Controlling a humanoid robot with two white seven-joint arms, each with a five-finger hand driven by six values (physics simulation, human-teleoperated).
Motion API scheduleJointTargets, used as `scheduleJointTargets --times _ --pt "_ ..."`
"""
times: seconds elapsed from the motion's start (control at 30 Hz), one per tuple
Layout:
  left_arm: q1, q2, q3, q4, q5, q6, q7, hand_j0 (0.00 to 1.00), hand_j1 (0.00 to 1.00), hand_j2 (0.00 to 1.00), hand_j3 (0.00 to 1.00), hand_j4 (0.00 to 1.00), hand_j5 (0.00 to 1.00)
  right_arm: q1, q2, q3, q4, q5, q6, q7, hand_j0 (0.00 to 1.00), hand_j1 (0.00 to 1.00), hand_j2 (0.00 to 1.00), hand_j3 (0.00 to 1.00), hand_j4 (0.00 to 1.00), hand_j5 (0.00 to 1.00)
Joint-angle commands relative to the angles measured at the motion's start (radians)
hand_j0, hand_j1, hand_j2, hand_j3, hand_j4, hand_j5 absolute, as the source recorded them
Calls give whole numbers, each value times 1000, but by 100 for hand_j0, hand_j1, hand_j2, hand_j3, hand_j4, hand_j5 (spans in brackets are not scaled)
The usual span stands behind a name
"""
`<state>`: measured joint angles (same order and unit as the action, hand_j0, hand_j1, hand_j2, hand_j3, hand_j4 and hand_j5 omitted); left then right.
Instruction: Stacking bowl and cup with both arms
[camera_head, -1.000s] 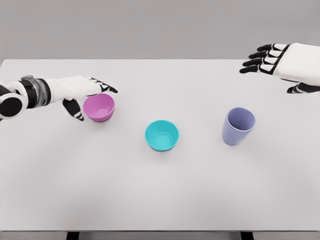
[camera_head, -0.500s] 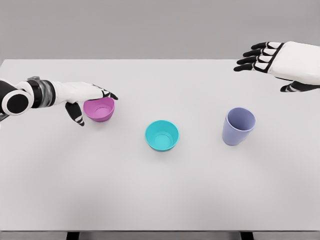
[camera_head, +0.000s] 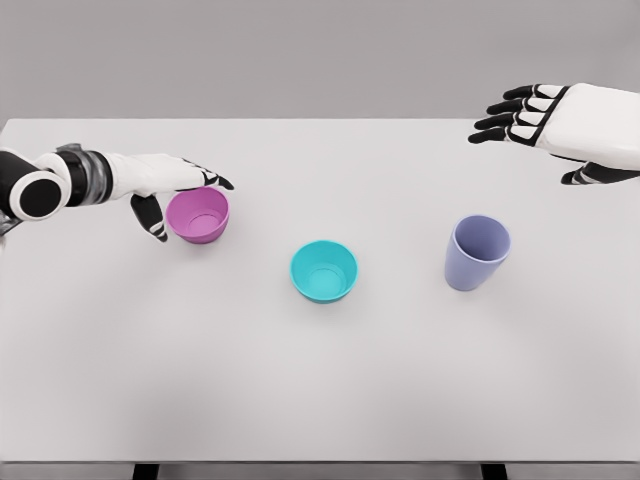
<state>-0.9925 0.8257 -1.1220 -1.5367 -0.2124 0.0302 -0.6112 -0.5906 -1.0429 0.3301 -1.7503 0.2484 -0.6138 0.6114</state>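
A pink bowl (camera_head: 199, 216) sits on the white table (camera_head: 320, 380) at the left. My left hand (camera_head: 178, 198) is at its left side, fingers (camera_head: 212, 181) reaching over the far rim and thumb (camera_head: 152, 218) down by the near-left wall, spread and not clamped. A teal bowl (camera_head: 324, 271) stands in the middle. To its right stands a lavender cup (camera_head: 476, 252), upright. My right hand (camera_head: 520, 112) hovers open near the table's far right corner, well behind the cup.
The table's far edge (camera_head: 320, 120) runs just below the grey wall. The near half of the table holds nothing.
My left arm has shifted slightly up and back beside the pink bowl, which stays in place. My right hand drifted a little left, then held still.
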Motion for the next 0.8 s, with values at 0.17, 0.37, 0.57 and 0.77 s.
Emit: scheduleJointTargets --times 0.17,0.37,0.57,0.77 --pt "0 -30 1 41 -19 1 0 100 100 100 100 100 100 0 3 0 0 -5 3 -1 100 100 100 100 100 100" --pt "5 -31 -1 41 -19 1 0 100 100 100 100 100 100 2 9 0 0 -5 3 -1 100 100 100 100 100 100" --pt "3 -59 -1 76 -33 -1 0 100 100 100 100 100 100 2 9 1 2 -5 3 -1 100 100 100 100 100 100" --pt "8 -66 -1 86 -39 -1 0 100 100 100 100 100 100 0 9 1 2 -5 3 -1 100 100 100 100 100 100"
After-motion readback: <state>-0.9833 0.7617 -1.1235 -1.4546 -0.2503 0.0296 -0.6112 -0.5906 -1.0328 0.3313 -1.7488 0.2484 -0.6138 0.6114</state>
